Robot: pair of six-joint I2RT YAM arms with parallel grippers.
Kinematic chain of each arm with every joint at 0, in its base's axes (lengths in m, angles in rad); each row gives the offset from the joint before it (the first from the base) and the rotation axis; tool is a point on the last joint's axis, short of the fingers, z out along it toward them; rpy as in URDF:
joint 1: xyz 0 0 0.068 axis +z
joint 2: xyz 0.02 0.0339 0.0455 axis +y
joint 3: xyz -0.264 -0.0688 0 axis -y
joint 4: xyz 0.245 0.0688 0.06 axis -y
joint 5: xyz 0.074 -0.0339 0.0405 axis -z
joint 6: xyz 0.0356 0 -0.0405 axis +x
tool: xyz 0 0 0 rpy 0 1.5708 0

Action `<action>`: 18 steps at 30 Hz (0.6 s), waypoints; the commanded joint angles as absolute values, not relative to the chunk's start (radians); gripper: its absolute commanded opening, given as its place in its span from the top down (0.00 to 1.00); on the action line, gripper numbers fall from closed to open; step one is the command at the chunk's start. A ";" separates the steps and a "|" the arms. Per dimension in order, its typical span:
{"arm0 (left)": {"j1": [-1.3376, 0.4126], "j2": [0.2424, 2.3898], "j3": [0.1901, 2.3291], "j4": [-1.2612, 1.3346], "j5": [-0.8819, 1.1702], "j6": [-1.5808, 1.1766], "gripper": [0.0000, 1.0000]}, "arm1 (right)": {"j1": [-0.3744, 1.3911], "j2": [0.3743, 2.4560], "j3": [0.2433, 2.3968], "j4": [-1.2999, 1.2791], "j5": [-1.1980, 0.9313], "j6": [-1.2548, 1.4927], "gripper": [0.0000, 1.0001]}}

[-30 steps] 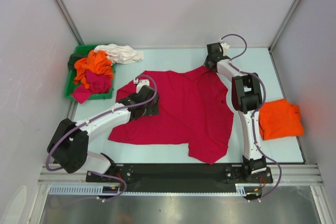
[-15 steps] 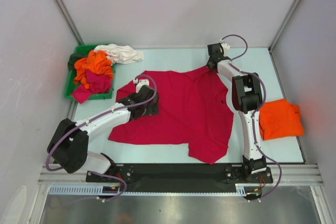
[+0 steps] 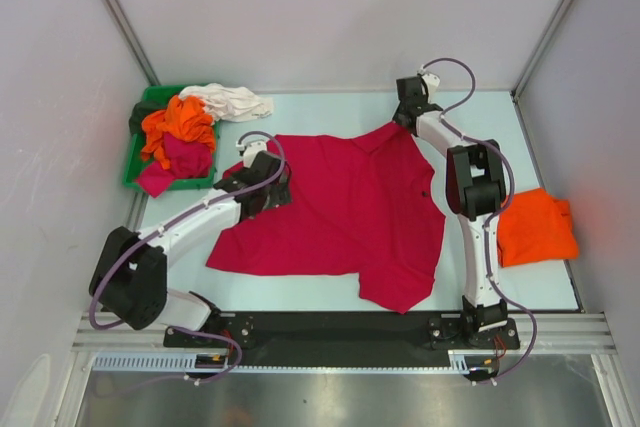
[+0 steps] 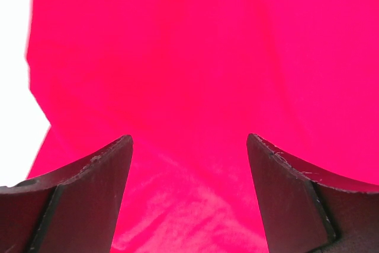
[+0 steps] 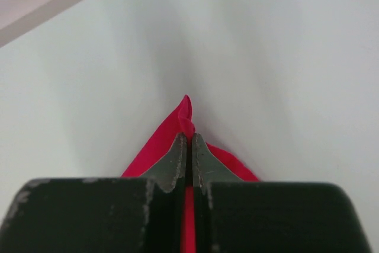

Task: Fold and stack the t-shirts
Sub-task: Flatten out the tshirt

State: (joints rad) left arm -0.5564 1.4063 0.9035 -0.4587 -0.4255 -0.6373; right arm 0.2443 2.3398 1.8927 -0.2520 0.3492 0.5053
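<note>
One crimson t-shirt mid-table. Two orange t-shirts: one folded at right, one in the far-left heap. There too, one magenta t-shirt, one white t-shirt, one dark t-shirt. One green bin. Two arms.

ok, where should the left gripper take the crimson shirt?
Probably the far-left corner of the crimson t-shirt, coming down from the bare table side. The cloth lies flat and its edge is free there, matching the right gripper, shut on the far-right corner.
</note>
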 commanded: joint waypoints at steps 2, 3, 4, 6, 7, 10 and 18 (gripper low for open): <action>-0.532 1.402 0.969 -0.428 -0.483 -0.672 0.16 | 0.233 2.261 1.913 -0.227 0.321 0.492 1.00; -0.517 1.407 0.971 -0.425 -0.485 -0.676 0.16 | 0.232 2.261 1.910 -0.227 0.315 0.495 1.00; -0.508 1.414 0.974 -0.414 -0.488 -0.680 0.16 | 0.232 2.258 1.908 -0.222 0.310 0.497 1.00; -0.470 1.439 0.977 -0.405 -0.489 -0.684 0.16 | 0.232 2.258 1.911 -0.218 0.298 0.500 1.00; -0.457 1.450 0.982 -0.387 -0.491 -0.686 0.16 | 0.235 2.260 1.913 -0.218 0.295 0.505 1.00; -0.396 1.514 1.012 -0.370 -0.483 -0.701 0.17 | 0.238 2.266 1.927 -0.219 0.288 0.509 1.00; -0.310 1.722 1.161 -0.338 -0.434 -0.724 0.25 | 0.245 2.260 1.928 -0.225 0.287 0.508 1.00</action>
